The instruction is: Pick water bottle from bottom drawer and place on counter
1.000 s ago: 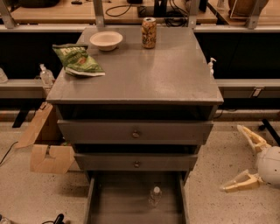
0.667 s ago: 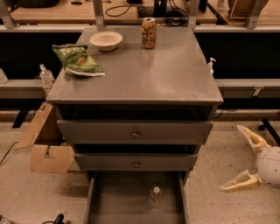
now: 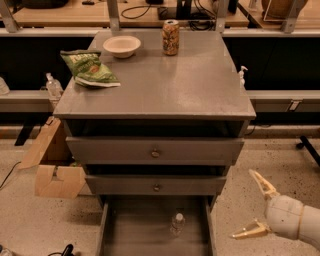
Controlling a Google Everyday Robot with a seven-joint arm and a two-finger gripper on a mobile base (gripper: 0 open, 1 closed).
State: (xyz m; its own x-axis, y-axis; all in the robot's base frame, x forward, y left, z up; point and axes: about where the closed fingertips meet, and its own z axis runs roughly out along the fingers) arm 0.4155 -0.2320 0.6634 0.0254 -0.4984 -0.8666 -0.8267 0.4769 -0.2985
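Speckled flooring [image 3: 260,155] runs under a grey drawer cabinet [image 3: 75,130] that stands in front of a light wooden workbench [image 3: 65,15] strewn with cables. On top, the counter [image 3: 170,85] is a broad, faintly glossy slab. A pale bowl [image 3: 121,46] sits near its back edge, a patterned drink can [image 3: 170,37] stands upright just beside it, and a green snack bag [image 3: 89,69] lies flat near the corner in front of the bowl.

Below the counter, the upper drawer [image 3: 200,150] and the middle drawer [image 3: 125,185] each show a small round knob and look slightly pulled out. The bottom drawer [image 3: 135,232] is drawn far out toward me, a shallow grey tray. The water bottle [image 3: 177,223] stands upright on its floor, white cap on top, a little toward the arm's side of the tray and apart from both side walls.

Down at the lower corner, out over the floor and beside the open tray, hangs the gripper [image 3: 243,204]. Its two tan fingers [image 3: 262,184] are spread wide in a V with nothing between them, pointing toward the cabinet and well apart from the bottle.

On the far side of the cabinet an open cardboard box [image 3: 55,180] rests on the floor. A small pump bottle [image 3: 52,86] stands on the rail above it, and a second pump bottle [image 3: 242,76] peeks out past the counter's opposite edge.
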